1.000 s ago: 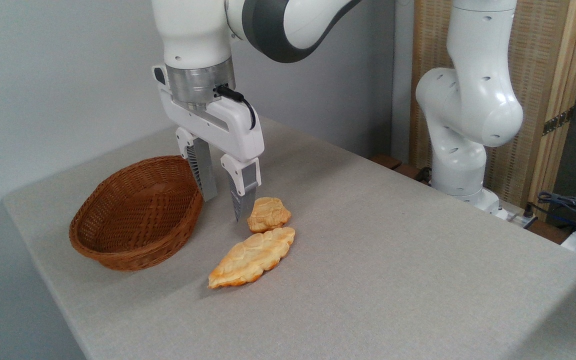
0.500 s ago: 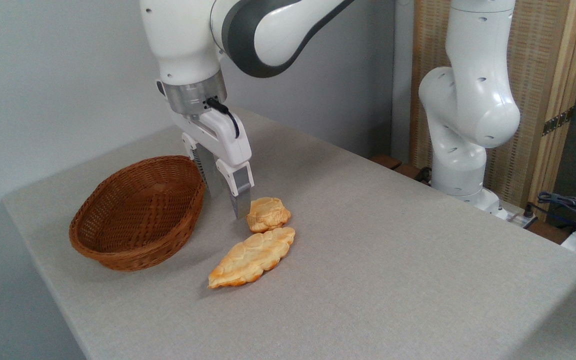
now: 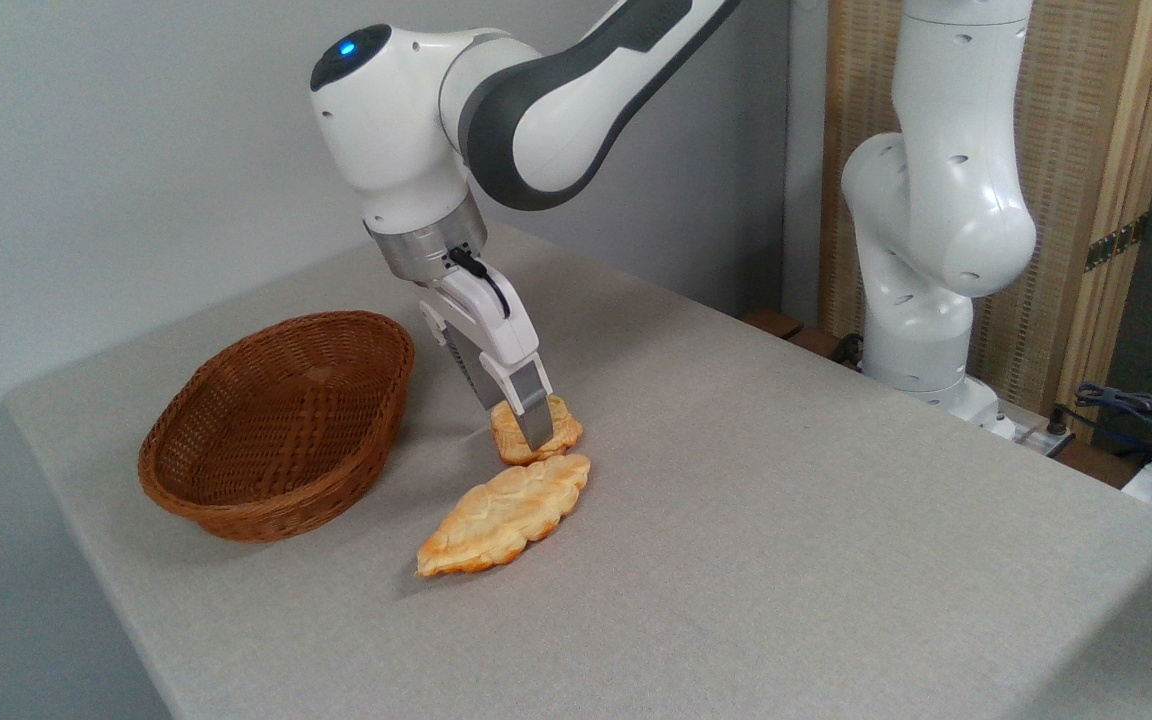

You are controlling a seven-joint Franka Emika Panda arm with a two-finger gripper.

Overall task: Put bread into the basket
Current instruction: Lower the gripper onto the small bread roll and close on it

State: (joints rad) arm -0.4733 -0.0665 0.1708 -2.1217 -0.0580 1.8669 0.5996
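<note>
bread (image 3: pixel 548 436) is on the tabletop (image 3: pixel 786 520) with the gripper (image 3: pixel 521 425) fingers straddling it, can't tell if they've clamped, so lifting into the empty basket (image 3: pixel 276 430) is left.

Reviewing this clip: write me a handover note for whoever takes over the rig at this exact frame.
Gripper: tilted, down at the bread, one finger in front of it; it is open, and no grasp is confirmed.
Bread: on the table, just right of the basket, close behind the long flat pastry.
Basket: on the table, nothing visible inside.
Done: approach to the bread.
Left: close on the bread, lift it, carry it left, release it in the basket. Leave the pastry alone.
</note>
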